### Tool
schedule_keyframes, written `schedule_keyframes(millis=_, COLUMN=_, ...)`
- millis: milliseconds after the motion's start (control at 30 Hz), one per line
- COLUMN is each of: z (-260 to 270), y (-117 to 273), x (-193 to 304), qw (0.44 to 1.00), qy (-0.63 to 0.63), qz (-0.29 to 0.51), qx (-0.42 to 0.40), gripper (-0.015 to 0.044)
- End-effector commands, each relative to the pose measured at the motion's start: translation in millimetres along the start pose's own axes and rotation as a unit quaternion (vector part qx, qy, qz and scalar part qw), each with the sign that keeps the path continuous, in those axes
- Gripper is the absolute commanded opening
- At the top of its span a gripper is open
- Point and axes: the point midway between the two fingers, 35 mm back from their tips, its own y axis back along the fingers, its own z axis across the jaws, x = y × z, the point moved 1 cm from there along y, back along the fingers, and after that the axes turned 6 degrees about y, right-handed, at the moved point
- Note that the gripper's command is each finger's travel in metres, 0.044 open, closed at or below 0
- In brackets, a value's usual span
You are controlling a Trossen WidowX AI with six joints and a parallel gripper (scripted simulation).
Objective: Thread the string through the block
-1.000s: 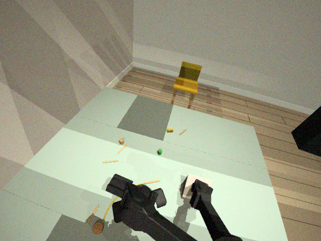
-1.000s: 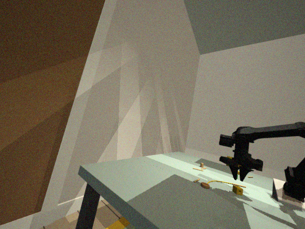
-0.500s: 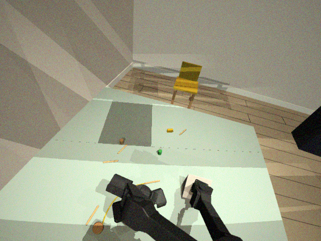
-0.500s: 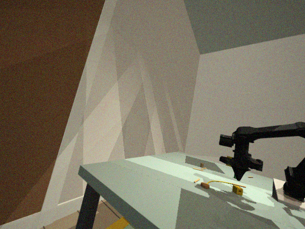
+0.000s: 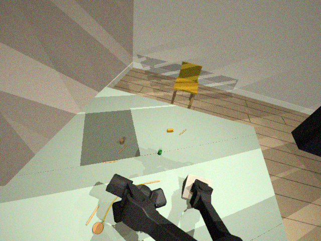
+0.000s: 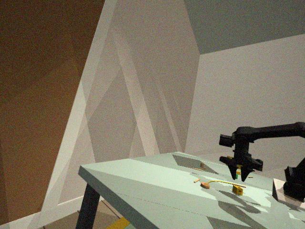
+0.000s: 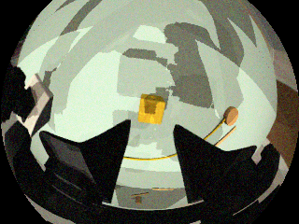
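Observation:
The yellow block (image 6: 237,190) (image 7: 150,109) stands on the table; in the top view the arm hides it. The round wooden button (image 5: 97,228) (image 6: 205,185) (image 7: 231,116) lies on the table. The yellow string (image 5: 106,213) (image 6: 222,182) (image 7: 149,159) curves from it, outside the block, to the thin wooden stick (image 5: 150,182) (image 6: 240,185). The stick lies beyond the block; the wrist view does not show it clearly. My gripper (image 6: 238,180) (image 7: 152,126) is partly open and empty, pointing down above the table near the block. The string passes below the fingers in the wrist view.
A loose stick (image 5: 92,215) (image 6: 197,180) (image 7: 226,135) lies beside the button. Farther off lie loose sticks (image 5: 123,148) (image 5: 110,161) (image 5: 182,131), a brown cylinder (image 5: 121,141), a green cylinder (image 5: 159,151) and a small yellow piece (image 5: 170,130). The arm's base stands on a pale pad (image 5: 187,192).

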Motion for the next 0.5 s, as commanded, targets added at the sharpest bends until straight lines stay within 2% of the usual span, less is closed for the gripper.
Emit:
schedule_keyframes(millis=0, z=0.0, y=0.0, x=0.0, qw=1.000, qy=0.000, qz=0.000, qx=0.000, gripper=0.0214)
schedule_keyframes(millis=267, z=0.0, y=0.0, x=0.0, qw=1.000, qy=0.000, qz=0.000, qx=0.000, gripper=0.0004)
schedule_keyframes(millis=467, z=0.0, y=0.0, x=0.0, qw=1.000, qy=0.000, qz=0.000, qx=0.000, gripper=0.0000)
